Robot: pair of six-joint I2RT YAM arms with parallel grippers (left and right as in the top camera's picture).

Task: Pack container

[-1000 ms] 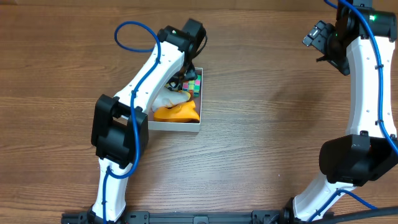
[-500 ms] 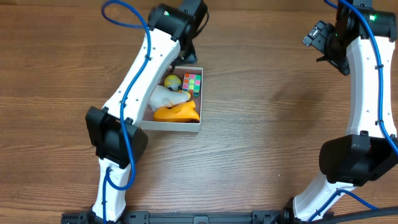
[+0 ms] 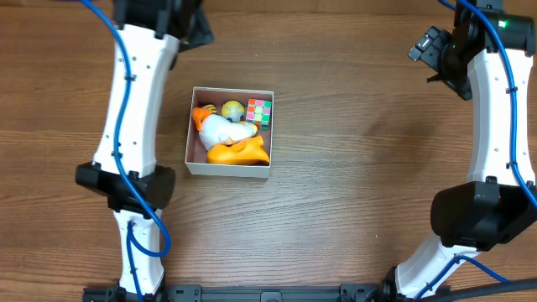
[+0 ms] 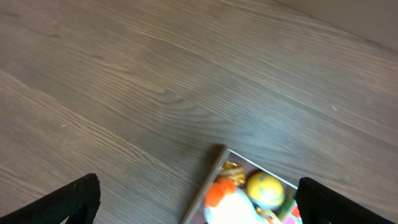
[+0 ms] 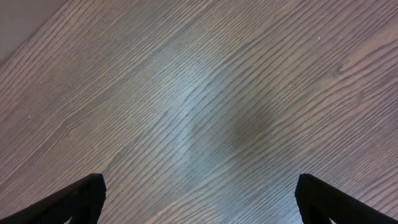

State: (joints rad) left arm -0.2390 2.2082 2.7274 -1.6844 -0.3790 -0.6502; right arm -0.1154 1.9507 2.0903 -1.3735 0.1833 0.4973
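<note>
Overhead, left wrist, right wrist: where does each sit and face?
Overhead: above the table, straight down on the container; left arm, right arm show.
Left wrist: on the left arm, faces wood and the container's corner; left gripper open.
Right wrist: on the right arm, faces wood; right gripper open.
Shared: overhead and left wrist both see the container.

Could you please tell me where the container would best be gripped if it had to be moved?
Probably by the left wall of the container, towards the robot-side corner, coming straight down with jaws straddling the thin wall. The floor inside looks bare there; the orange toy and colourful cube crowd the right wall.
</note>
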